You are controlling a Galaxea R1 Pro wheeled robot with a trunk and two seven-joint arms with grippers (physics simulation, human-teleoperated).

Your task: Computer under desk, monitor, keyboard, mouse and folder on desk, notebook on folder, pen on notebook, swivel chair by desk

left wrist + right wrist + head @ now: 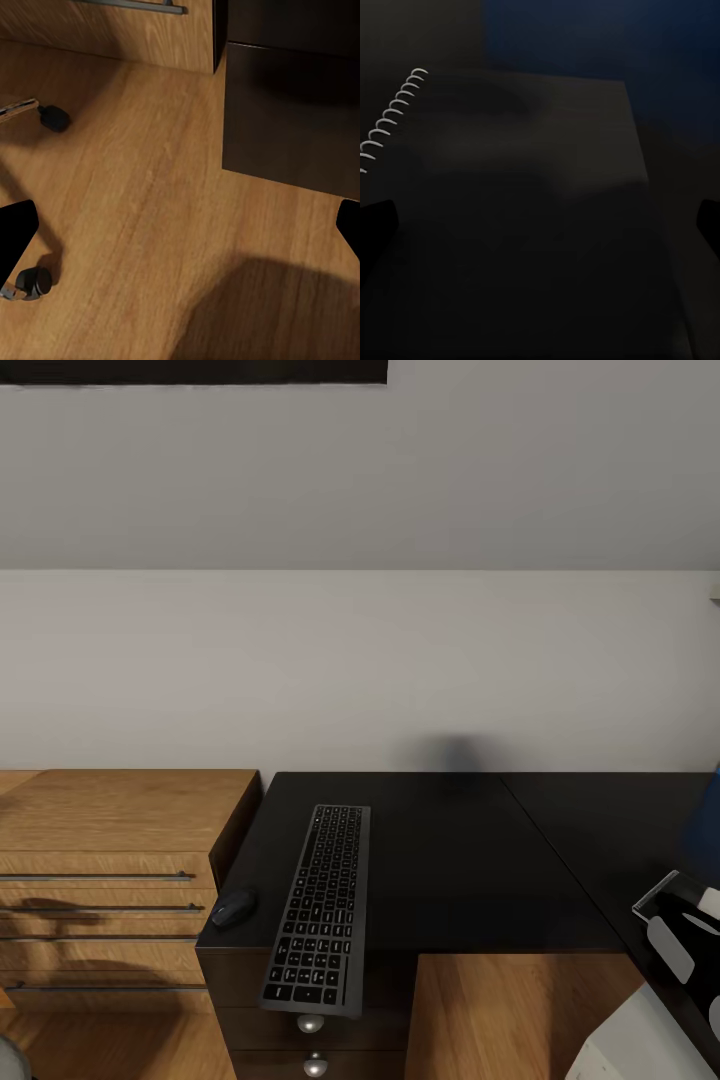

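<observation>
The notebook [510, 202] lies under the right gripper [540, 225] in the right wrist view: a flat, dark grey book with a white spiral binding [390, 116] along one side, resting on the black tabletop with the blue folder [607, 37] just past its far edge. The light there is poor, so whether book and folder touch or overlap I cannot tell. I judge the book light and fairly stiff, with a smooth cover that may slide on the glossy top. It is thin, so it needs a pinch across an edge, best the free edge away from the spiral, or the part nearest a tabletop edge. The right fingers [375, 225] stand wide apart, empty, at either side of the book.

In the head view the keyboard [320, 908] lies lengthwise at the desk's [450, 860] left end, its near end hanging over the front edge above the drawer knobs [310, 1022]. The mouse [232, 907] sits at the left edge beside it. A wooden dresser [110, 830] adjoins the desk on the left. The right arm [680, 930] shows at the right, with a blue patch [705, 820] that is likely the folder.

The left wrist view adds the wooden floor [135, 210], the desk's dark side, and chair casters [34, 281]. The left gripper's [180, 232] fingers are apart and hold nothing.
</observation>
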